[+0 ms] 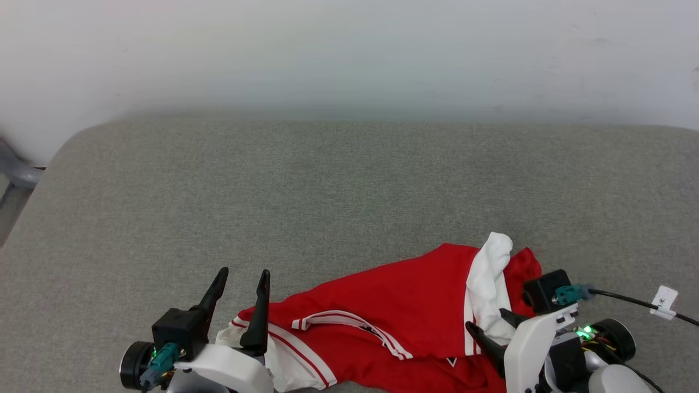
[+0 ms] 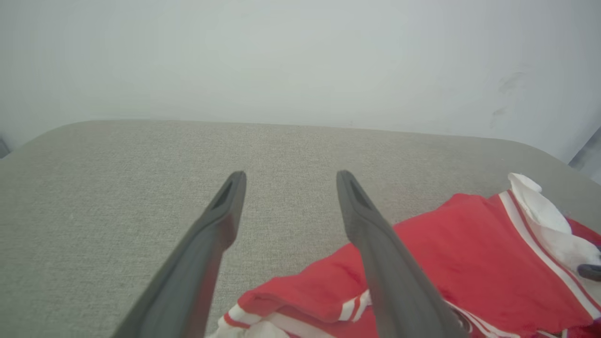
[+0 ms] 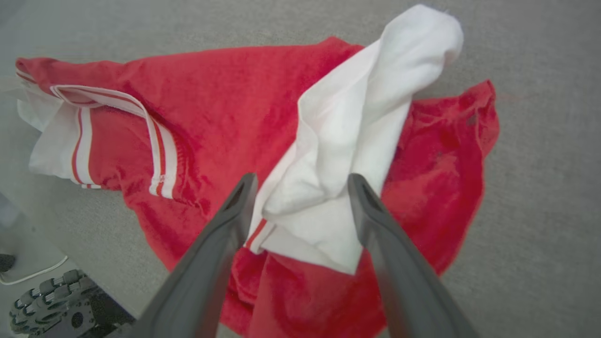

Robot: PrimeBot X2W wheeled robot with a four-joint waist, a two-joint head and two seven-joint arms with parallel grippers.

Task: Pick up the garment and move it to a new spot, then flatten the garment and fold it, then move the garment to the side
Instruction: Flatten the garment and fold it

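The garment lies crumpled at the near edge of the grey padded table. It is bright red, and one white sleeve is bunched on top at its right end. My left gripper stands open at the garment's left end with nothing between its fingers; in the left wrist view the gripper points over bare table, with the garment to its right. My right gripper is open at the garment's right end. In the right wrist view this gripper has its fingers on either side of the white sleeve.
A pale wall runs behind the table. The table's far corners are rounded. A black cable with a white tag trails right from my right wrist. A grey object sits off the left edge. Wheels of the robot's base show below the near edge.
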